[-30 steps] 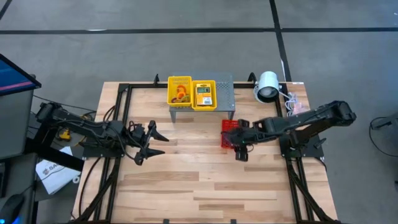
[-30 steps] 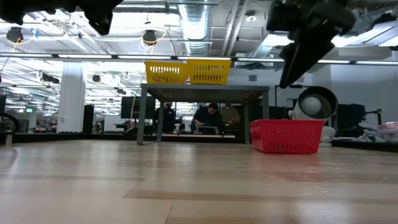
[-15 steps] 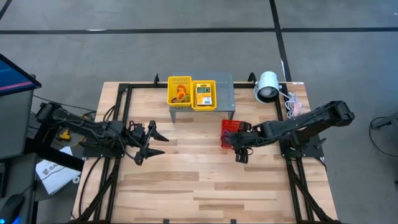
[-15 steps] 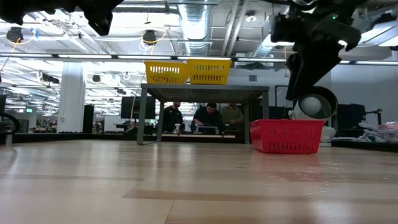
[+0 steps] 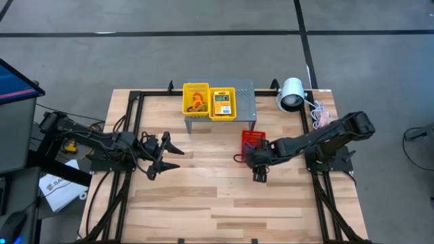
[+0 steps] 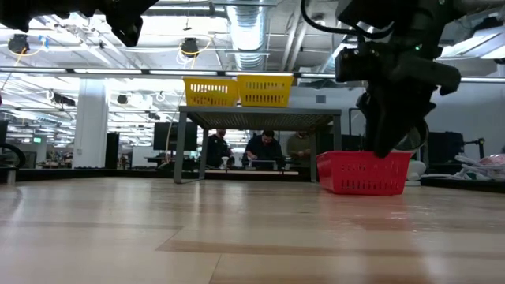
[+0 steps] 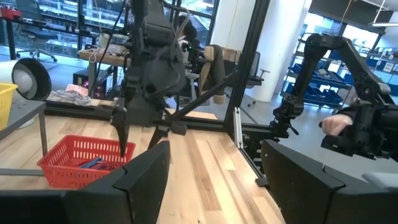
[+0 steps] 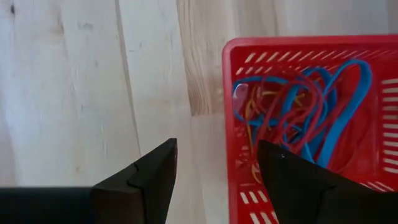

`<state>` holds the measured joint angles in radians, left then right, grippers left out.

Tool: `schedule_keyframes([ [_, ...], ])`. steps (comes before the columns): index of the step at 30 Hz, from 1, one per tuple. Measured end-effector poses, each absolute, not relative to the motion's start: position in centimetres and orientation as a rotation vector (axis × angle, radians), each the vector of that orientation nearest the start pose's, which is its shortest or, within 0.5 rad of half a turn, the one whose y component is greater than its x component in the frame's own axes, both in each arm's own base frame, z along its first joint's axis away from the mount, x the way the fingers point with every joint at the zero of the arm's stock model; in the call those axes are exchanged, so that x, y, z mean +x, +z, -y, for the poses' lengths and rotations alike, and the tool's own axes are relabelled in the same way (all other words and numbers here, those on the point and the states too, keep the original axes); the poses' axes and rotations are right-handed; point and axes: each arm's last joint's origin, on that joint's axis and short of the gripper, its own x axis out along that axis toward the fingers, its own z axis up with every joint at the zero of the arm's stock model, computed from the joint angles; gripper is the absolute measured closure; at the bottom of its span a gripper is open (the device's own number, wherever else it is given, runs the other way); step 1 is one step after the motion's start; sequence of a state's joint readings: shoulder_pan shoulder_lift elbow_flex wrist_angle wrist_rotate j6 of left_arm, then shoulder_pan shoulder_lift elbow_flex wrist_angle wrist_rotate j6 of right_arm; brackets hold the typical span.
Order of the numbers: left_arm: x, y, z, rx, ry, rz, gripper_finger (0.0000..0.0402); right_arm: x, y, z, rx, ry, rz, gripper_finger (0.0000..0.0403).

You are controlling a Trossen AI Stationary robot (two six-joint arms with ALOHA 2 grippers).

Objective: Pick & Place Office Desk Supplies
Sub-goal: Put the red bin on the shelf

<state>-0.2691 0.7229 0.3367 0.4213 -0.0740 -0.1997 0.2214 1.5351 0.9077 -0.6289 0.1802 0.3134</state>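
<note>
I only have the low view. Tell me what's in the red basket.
Observer: A tangle of blue, red and yellow bands lies in the red basket.
Operator: Report the right gripper's place over it.
Observer: The right gripper is open and empty, one finger over the table, one over the basket's inside.
Operator: Now give me the yellow baskets' contents.
Observer: One yellow basket holds orange items, the other a card box.

A large robotics lab: exposed ceiling ducts above the wooden table, people at desks behind it, another robot arm beyond.
</note>
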Motion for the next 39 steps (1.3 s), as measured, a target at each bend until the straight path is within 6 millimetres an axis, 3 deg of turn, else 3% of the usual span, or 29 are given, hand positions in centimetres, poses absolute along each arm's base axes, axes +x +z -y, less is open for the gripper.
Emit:
schedule_keyframes([
  [7,16.27,24.47,4.27,-0.205,-0.198,0.013,0.0152,27.03,17.44,-5.57,0.018,-0.161,-1.239,0.0191],
  [12,16.26,24.47,4.26,-0.208,-0.198,0.014,0.0152,27.09,17.27,-5.51,0.017,-0.163,-1.245,0.0216],
  [25,16.26,24.47,4.26,-0.223,-0.198,0.012,0.0152,27.09,17.29,-5.5,0.014,-0.167,-1.244,0.039],
  [39,16.26,24.47,4.26,-0.223,-0.198,0.012,0.0152,27.0,17.31,-5.13,0.012,-0.175,-1.26,0.0393],
])
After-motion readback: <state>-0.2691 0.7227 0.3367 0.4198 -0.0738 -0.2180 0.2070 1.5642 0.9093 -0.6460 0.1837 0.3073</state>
